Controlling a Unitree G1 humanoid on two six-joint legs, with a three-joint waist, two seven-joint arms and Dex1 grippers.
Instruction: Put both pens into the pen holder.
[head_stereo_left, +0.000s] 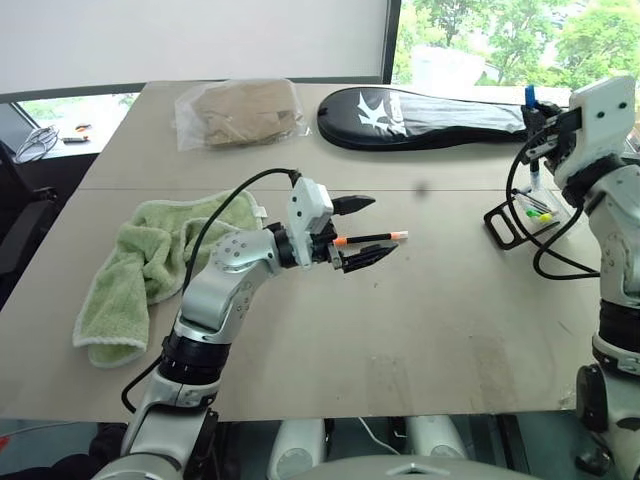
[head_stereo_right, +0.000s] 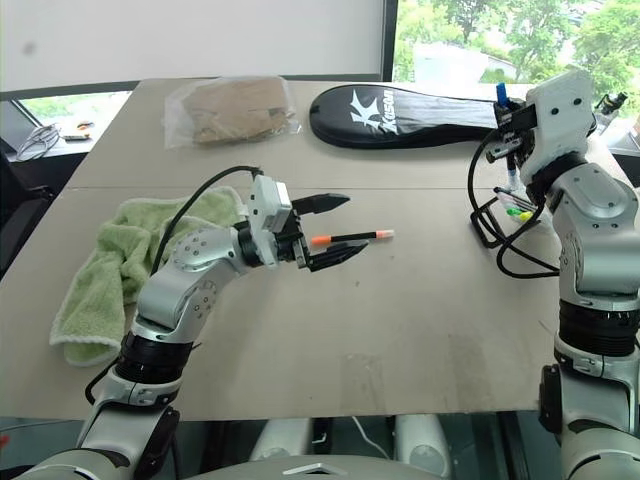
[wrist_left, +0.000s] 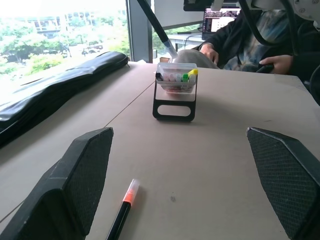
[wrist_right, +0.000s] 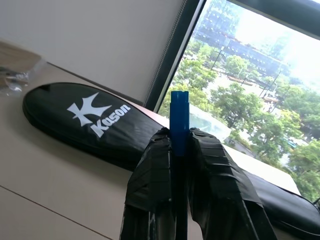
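Left gripper (head_stereo_left: 372, 228), jaws wide apart, hangs level over mid-bench (head_stereo_left: 420, 330); the black pen (head_stereo_left: 370, 239) lies on the table below them. Far centre, racket bag (head_stereo_left: 430, 115) reads "Kason". Far right, pen holder (wrist_left: 174, 91). Right gripper (wrist_right: 178, 145), raised, jaws clamped on blue pen (wrist_right: 179, 122).

On the tabletop (head_stereo_left: 420, 330), a towel (head_stereo_left: 140, 270) lies at left, a bag (head_stereo_left: 240, 112) far left, the racket bag (head_stereo_left: 430, 115) far right, the pen holder (head_stereo_left: 525, 215) right, below it.

Bright daylight enters through the far windows (head_stereo_left: 520, 40), which glare white; the table (head_stereo_left: 420, 330) is evenly lit with soft shadows.
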